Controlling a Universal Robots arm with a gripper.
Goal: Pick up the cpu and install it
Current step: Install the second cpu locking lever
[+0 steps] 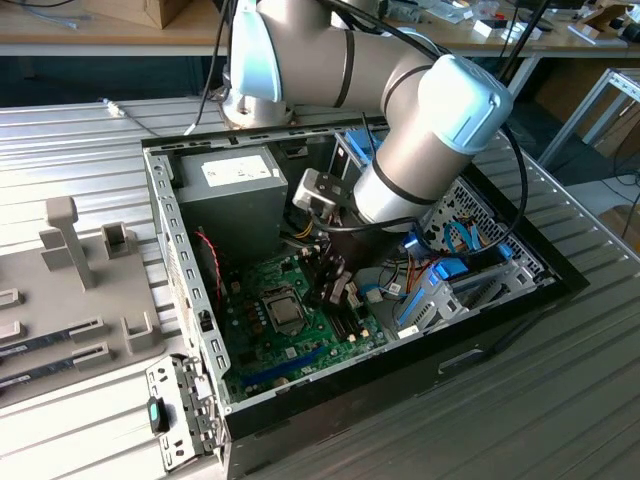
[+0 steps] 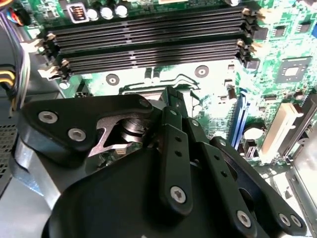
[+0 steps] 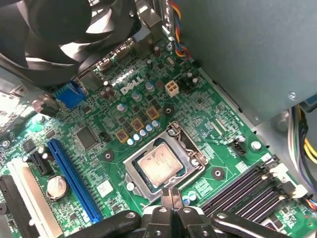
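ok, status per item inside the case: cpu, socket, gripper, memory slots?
cpu: seated in its socket, silvery top up.
socket frame: around the cpu, lying flat.
gripper: shut, holding nothing, beside the socket's edge just above the board.
memory slots: all vacant.
motherboard: mounted in the open case.

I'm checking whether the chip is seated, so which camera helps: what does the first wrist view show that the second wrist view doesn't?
First wrist view: the cpu lying in its socket on the motherboard, the fan and the gripper with its fingertips pressed together, beside the socket. Second wrist view: the gripper's body covers the socket area; the memory slots run full length. Both share the green motherboard, the slots and the gripper.
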